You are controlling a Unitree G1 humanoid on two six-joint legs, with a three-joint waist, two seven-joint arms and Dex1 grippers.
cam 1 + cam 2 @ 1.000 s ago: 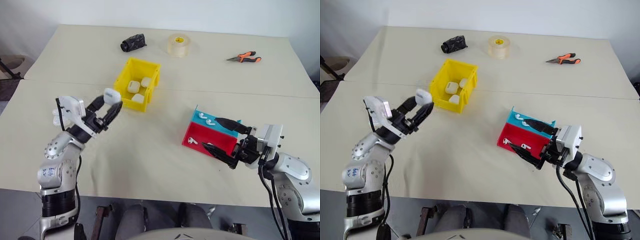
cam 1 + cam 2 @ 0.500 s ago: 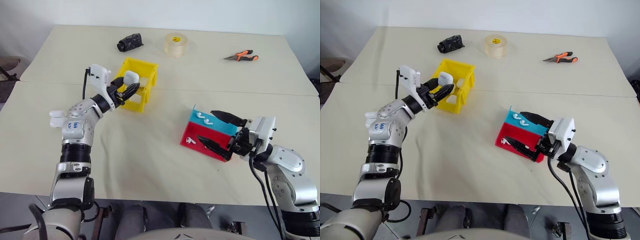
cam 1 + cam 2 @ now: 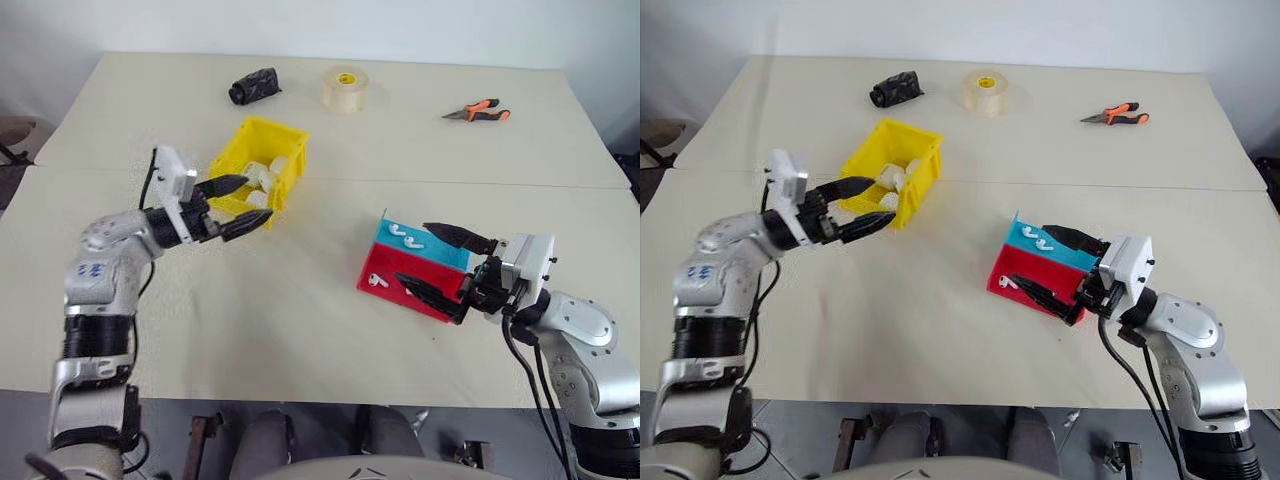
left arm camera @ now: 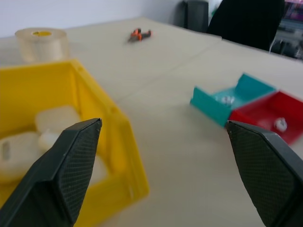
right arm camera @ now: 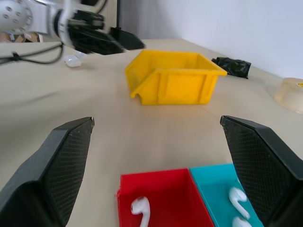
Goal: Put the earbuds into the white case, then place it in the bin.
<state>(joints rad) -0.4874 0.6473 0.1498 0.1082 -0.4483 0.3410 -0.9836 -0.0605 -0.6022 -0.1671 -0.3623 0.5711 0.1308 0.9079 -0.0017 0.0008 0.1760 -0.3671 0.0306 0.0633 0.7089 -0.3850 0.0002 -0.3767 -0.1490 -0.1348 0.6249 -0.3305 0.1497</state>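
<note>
Your left gripper (image 3: 240, 205) stands with its two black fingers spread wide and nothing between them, just at the front lip of the bin (image 3: 282, 146), pointing across toward your right. Your right gripper (image 3: 445, 265) is likewise spread wide and empty, its fingers reaching over the red and blue tray (image 3: 392, 270).

You can see several white cases (image 4: 54, 119) lying inside the yellow bin; they crowd together, so you cannot tell which way any single one points or where its long axis runs. The bin's long axis runs away from you, slightly slanted, with its lowered lip toward the left gripper.

Four earbuds (image 5: 140, 206) lie loose in the tray: two in the red half, two in the blue half (image 5: 236, 196). Their stems run to the right of the buds in the head views. The left gripper's fingers hide part of the bin's front.
</note>
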